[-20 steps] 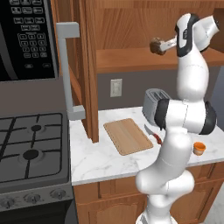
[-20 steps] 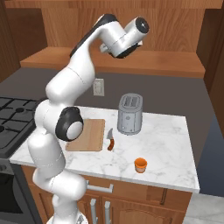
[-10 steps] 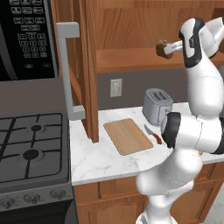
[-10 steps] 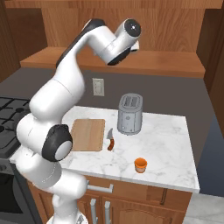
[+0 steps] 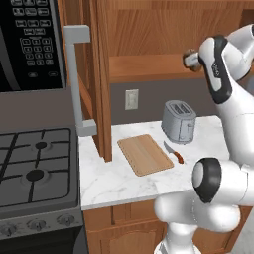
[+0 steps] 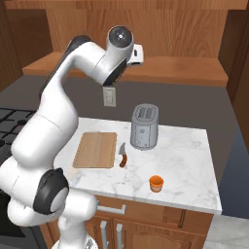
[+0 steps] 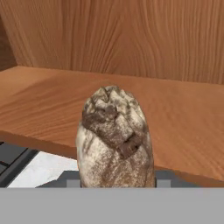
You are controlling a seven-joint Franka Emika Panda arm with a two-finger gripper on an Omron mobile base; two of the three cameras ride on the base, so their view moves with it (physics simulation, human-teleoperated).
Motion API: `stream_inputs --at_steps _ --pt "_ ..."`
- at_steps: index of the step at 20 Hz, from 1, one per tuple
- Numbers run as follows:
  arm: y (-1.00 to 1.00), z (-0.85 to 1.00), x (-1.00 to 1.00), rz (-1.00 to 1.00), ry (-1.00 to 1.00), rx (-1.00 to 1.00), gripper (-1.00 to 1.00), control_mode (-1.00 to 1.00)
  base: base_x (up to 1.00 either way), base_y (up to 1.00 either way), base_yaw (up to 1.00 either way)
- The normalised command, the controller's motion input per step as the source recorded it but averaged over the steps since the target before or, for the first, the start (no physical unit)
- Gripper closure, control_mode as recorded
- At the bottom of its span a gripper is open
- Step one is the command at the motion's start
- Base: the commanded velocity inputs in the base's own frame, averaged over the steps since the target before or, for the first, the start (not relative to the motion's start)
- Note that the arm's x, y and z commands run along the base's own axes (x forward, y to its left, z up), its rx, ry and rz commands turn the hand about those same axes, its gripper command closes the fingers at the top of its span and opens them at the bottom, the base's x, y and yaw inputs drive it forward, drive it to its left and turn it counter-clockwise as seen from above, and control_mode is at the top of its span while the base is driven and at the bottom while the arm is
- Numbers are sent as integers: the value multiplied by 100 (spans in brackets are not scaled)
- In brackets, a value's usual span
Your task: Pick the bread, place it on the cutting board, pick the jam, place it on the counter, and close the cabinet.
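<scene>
The bread (image 7: pixel 114 140), a speckled brown chunk, stands close in front of the hand camera with my gripper (image 5: pixel 189 58) shut on it. It hangs just off the front edge of the open cabinet's shelf (image 7: pixel 175 118), high above the counter (image 5: pixel 124 183). The cabinet door (image 5: pixel 101 74) stands open to the left, its grey bar handle (image 5: pixel 74 79) facing out. Below lies the cutting board (image 5: pixel 145 154) (image 6: pixel 96 150), bare. The orange jam (image 6: pixel 156 183) sits on the counter near its front edge. My fingertips show at either side of the bread's base. From the right, the hand (image 6: pixel 137 54) shows level with the shelf.
A silver toaster (image 5: pixel 178 121) (image 6: pixel 144 126) stands behind the board, and an orange-handled knife (image 5: pixel 173 152) (image 6: pixel 122 156) lies between them. A microwave (image 5: pixel 30 44) and a stove (image 5: pixel 34 163) are at the left. My own arm fills the right of the left base view.
The arm has swung round and the hand, still holding the bread, has come back slightly from the shelf and a little lower. Nothing on the counter moved.
</scene>
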Motion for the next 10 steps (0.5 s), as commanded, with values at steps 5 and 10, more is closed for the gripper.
stream_inputs --at_steps 5,10 --pt "21 1 -61 -19 12 0 100 -100 0 0 0" --pt "23 0 -59 -18 19 0 100 -100 0 0 0"
